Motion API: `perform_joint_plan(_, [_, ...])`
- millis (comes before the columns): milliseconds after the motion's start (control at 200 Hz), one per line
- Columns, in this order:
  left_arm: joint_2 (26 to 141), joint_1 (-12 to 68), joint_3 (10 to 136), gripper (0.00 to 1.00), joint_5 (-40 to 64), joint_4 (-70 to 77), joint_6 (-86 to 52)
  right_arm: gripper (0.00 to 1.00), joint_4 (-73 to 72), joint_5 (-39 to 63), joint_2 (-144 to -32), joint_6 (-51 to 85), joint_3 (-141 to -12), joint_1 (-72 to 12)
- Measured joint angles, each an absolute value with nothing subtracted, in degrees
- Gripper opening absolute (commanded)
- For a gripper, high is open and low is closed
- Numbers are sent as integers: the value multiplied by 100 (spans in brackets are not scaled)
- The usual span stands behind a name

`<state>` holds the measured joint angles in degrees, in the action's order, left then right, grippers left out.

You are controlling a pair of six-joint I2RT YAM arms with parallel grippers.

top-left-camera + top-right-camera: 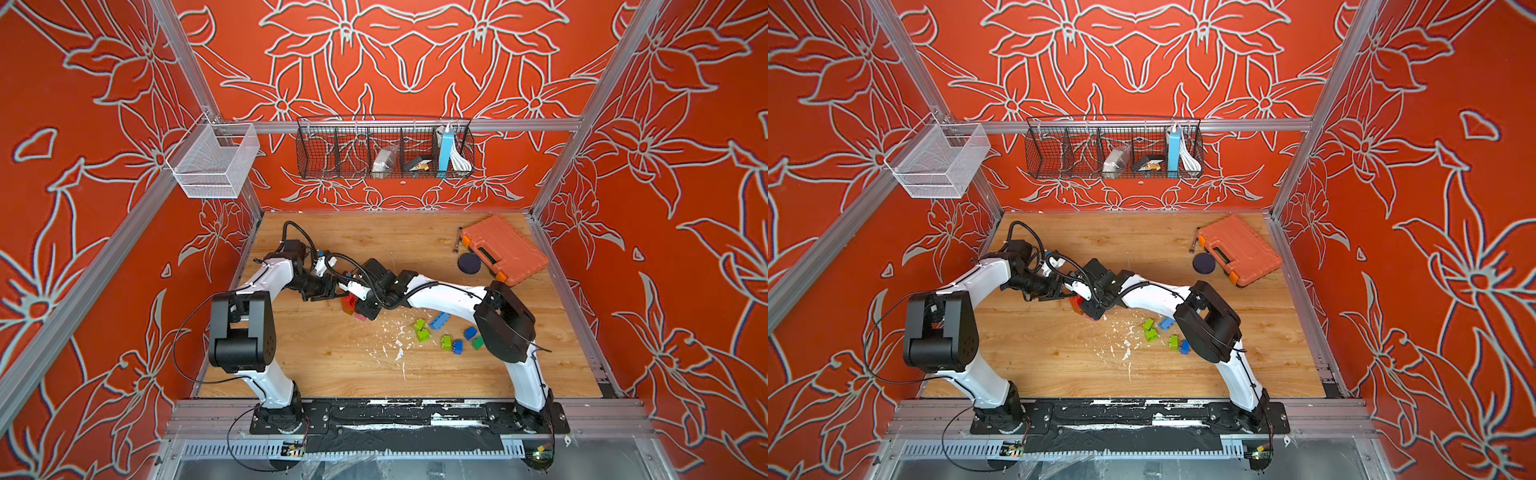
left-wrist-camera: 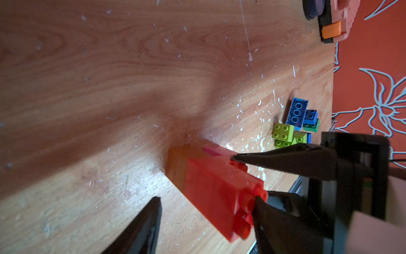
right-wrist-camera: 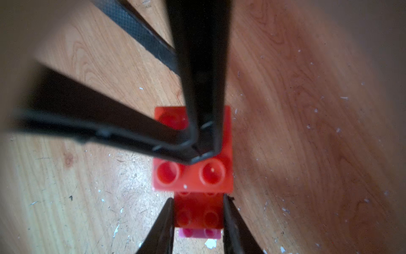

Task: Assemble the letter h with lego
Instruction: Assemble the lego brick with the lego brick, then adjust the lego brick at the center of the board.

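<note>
Joining bricks at the middle of the table (image 1: 332, 365), judging by both grippers meeting over one red stack. Pinching a red brick (image 3: 198, 211) narrowly with the right gripper (image 3: 198, 199), a finger on each side face, and holding it tight against the flank of the taller red column (image 3: 193, 176), a step below the column's studded top. Resting one finger (image 3: 202, 88) of the left gripper (image 2: 206, 198) on that studded top, with the other finger well off to the side. So standing half wide there and gripping nothing.

Seemingly bracing the column from above while seating the held brick. Showing a pink brick (image 3: 200, 233) lower down, just beyond the held one; not being able to tell whether directly under it or beside it, nor about full seating of the studs. Probably beginning the arm branching off the stem of the h, with the short leg not yet built.

Lying together near the right arm's elbow, well apart from the stack: the loose bricks (image 2: 283, 132), lime, blue and dark green.

Calling next for a straight downward press on the held brick, with the left finger bearing on the column against tipping. Then opening the right jaws and backing off without dragging the brick sideways, and fetching another piece from the loose group.
</note>
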<state>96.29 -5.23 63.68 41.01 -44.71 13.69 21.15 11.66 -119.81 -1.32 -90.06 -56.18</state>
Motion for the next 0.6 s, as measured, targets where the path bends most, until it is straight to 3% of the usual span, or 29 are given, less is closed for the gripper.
perform_joint_plan(390, [9627,-523,6361,66,4123,-4466,1393,20,1791,1162,-11889,-139,-8757,-5618])
perform_joint_plan(600, [9583,-554,6407,76,4051,-4558,1409,20,1839,1234,-11920,-163,-8836,-5605])
